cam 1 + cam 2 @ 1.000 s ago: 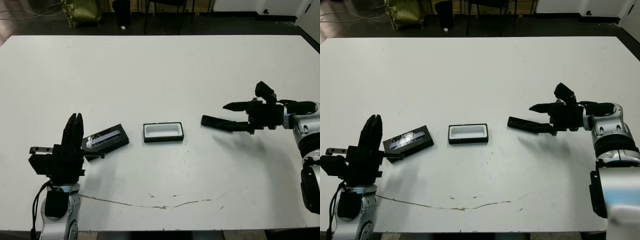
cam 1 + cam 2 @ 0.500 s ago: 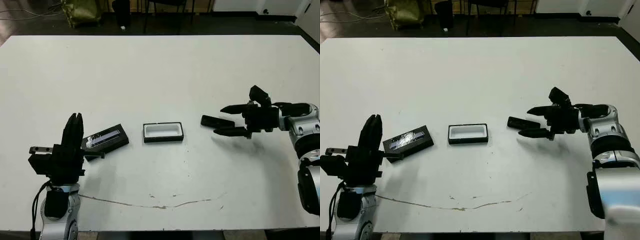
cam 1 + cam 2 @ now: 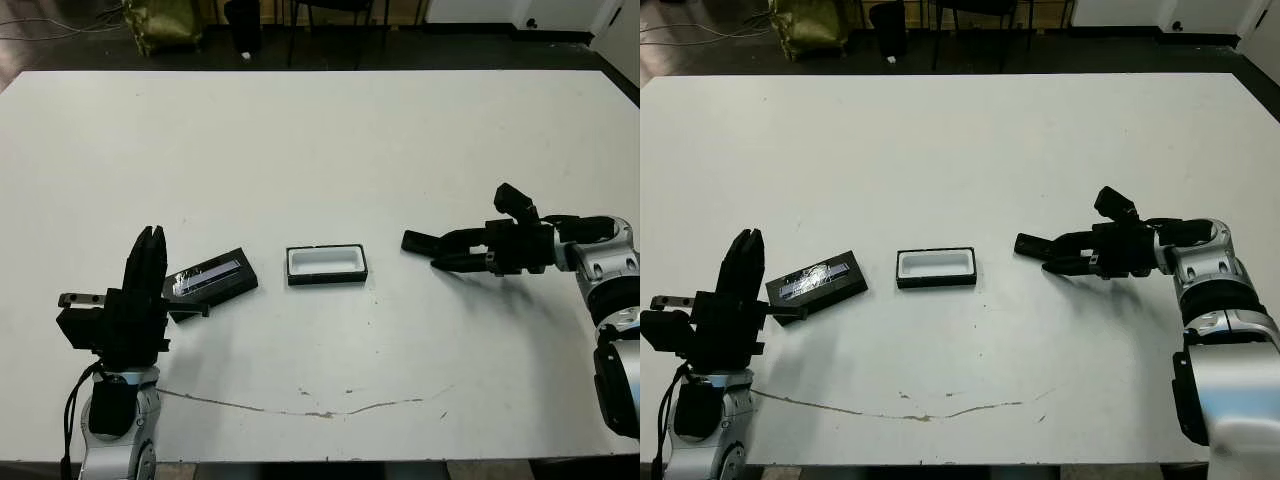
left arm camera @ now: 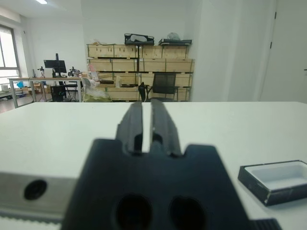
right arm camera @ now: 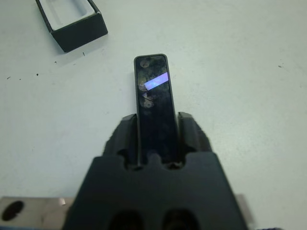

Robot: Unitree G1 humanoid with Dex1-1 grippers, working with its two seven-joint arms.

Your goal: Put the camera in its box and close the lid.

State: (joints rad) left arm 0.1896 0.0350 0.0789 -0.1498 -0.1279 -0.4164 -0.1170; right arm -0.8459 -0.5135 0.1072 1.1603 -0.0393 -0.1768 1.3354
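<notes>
The camera (image 3: 414,240), a slim black bar with a bluish screen patch (image 5: 157,81), lies on the table right of centre. My right gripper (image 3: 438,250) reaches in low from the right and is closing on its near end, one finger (image 5: 125,132) at each long side. The box (image 3: 326,264), black with a white lining, sits open and empty at the table's middle. Left of it lies the lid (image 3: 211,278), a flat black panel with a silvery stripe. My left gripper (image 3: 150,252) points forward and slightly up just left of the lid, shut on nothing.
A thin crack line (image 3: 320,410) runs across the white table (image 3: 320,150) near its front edge. Beyond the far edge are dark chair legs and a green bag (image 3: 165,22). In the left wrist view, shelves of crates and an office chair stand past the table.
My right gripper came down to the table and began to close its wide-open fingers around the camera's right end. Left arm, box and lid have not moved.
</notes>
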